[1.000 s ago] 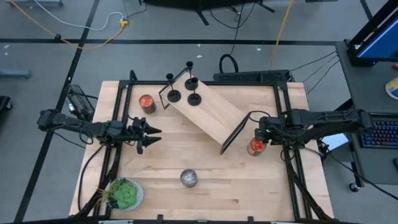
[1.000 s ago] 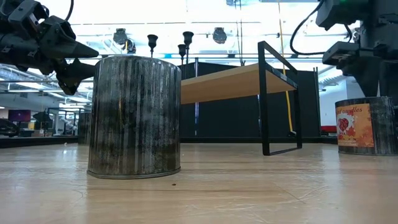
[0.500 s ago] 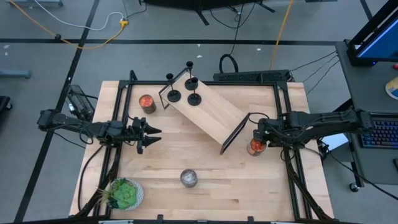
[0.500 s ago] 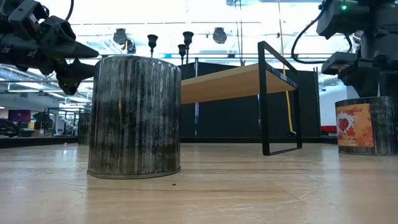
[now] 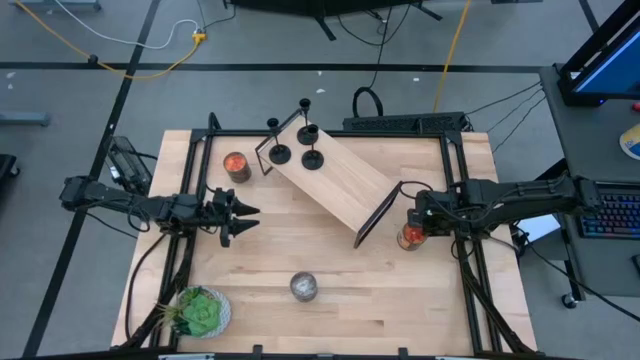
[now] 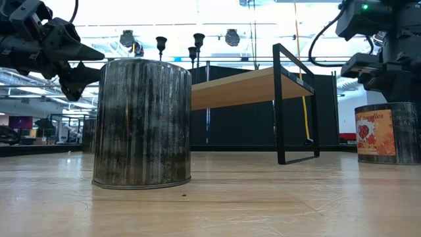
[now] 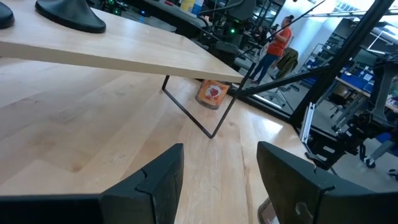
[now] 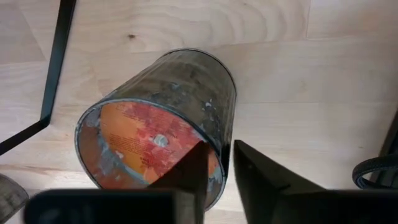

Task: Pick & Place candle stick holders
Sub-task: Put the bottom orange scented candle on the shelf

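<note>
Three black candle stick holders (image 5: pixel 308 133) stand on their round bases at the far left end of a raised wooden shelf (image 5: pixel 338 178); their cups (image 6: pixel 198 38) show above it in the low view. My right gripper (image 8: pixel 221 158) points down at the table's right side, shut on an orange-red glass jar (image 5: pixel 411 236) that stands on the table. My left gripper (image 7: pixel 219 155) waits open and level at the table's left side (image 5: pixel 245 212), pointing toward the shelf, with nothing between its fingers. My right gripper has the jar's wall at its rim (image 8: pixel 222 169) between its two fingers, one finger (image 8: pixel 186 168) inside the jar above the candle and one (image 8: pixel 261 171) outside. The fingers come from above, pointing steeply down. The jar stands upright on the table.
A silver jar (image 5: pixel 304 287) stands near the table's front middle, close before the low camera (image 6: pixel 141 122). A second orange-red jar (image 5: pixel 236 165) is at the far left, a green plant (image 5: pixel 198 311) at the near left corner. The shelf's black wire leg (image 5: pixel 378 212) stands beside the right jar.
My right gripper has sunk a little onto the orange-red jar at the table's right side. The jar, the candle stick holders and my left gripper have kept still.
</note>
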Available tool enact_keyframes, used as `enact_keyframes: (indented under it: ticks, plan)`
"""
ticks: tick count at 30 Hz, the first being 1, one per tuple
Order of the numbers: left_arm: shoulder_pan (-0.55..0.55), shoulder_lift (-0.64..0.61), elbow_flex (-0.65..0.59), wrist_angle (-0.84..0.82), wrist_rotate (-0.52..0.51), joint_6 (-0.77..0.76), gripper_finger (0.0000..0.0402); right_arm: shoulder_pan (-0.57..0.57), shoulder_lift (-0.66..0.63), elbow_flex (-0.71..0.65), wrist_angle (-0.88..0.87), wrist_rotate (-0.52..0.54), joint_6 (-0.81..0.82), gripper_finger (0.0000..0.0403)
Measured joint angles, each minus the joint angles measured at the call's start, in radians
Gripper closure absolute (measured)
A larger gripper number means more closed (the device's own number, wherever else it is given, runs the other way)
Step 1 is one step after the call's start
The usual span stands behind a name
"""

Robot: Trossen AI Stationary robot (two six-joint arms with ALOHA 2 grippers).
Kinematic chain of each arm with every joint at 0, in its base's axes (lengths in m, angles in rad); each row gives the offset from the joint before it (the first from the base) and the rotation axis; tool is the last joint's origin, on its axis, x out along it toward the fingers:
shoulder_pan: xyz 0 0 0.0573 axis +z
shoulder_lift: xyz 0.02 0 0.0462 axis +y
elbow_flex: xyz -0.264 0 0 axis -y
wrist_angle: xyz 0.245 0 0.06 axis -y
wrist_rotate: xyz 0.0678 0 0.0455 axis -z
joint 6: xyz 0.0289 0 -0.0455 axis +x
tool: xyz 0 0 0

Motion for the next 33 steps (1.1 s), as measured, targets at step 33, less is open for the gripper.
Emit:
enact_keyframes:
  ticks: [33]
  plan:
    - [0.000,0.000,0.000,0.001,0.000,0.000,0.0192,0.001,-0.001,0.105,0.004,-0.161,-0.185,0.0402]
